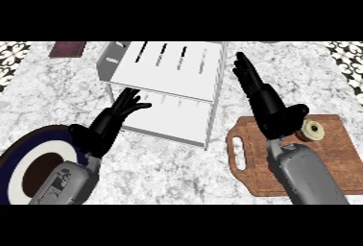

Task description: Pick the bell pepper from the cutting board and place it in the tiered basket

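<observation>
A brown wooden cutting board lies at the lower right. On its upper part sits a small round pale-yellow thing with a dark middle, the bell pepper. My right hand is just left of it, open, with straight fingers pointing away from me and the thumb close beside the pepper. The white tiered basket stands at the top centre, and nothing shows on its shelves. My left hand is open at the basket's lower left corner, its fingers spread toward the lower shelf.
A round plate with a dark blue rim, white ring and brown middle lies at the lower left, partly under my left forearm. A dark red flat thing lies at the top left. The counter is marble.
</observation>
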Controlling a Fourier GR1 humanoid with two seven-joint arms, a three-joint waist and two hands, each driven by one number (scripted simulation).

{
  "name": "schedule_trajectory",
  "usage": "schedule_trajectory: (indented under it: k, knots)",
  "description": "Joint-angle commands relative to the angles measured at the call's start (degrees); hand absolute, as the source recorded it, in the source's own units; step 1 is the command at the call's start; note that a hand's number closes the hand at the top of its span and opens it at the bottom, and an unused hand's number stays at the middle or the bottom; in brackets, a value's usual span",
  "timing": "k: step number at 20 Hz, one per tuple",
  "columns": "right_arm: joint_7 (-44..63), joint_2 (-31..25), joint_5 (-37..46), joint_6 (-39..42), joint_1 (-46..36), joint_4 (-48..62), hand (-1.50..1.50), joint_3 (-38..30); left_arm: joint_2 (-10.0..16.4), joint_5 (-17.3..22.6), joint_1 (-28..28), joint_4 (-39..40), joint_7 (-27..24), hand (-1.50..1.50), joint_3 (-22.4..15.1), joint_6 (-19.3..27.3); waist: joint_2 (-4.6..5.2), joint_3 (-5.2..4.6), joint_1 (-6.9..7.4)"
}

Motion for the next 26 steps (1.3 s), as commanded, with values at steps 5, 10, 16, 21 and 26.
schedule_trajectory:
  k: [5, 10, 16, 21, 26]
  knots:
    - [-0.71, -14.55, 19.26, -18.97, 5.69, -4.64, 1.50, -11.36, 3.18, -2.38, 10.12, 5.91, 2.73, 0.00, 6.16, 10.89, -2.09, -1.28, -2.62]
    - [2.47, -12.54, 20.23, -39.33, 13.14, -3.35, -1.50, -28.81, 2.02, -1.56, 15.54, 4.50, 3.32, 0.00, 7.38, 14.66, -2.46, -0.73, -7.58]
    - [-2.38, -3.77, 26.33, -47.97, 26.12, -16.26, -1.50, -24.73, 0.98, -2.98, 18.26, 2.81, 3.62, 0.00, 6.02, 17.04, -1.73, -1.03, -4.24]
    - [5.00, 0.45, 31.45, -43.96, 39.77, -16.96, -1.50, -17.73, 0.17, -4.50, 19.70, -0.14, 2.99, 0.00, 4.09, 18.10, -0.68, -1.39, -1.88]
    - [12.07, 0.53, 39.98, -39.98, 49.80, -16.78, -1.50, -12.89, 0.03, -5.89, 18.41, -1.29, 3.28, 0.00, 2.92, 18.41, 0.52, -1.74, 0.08]
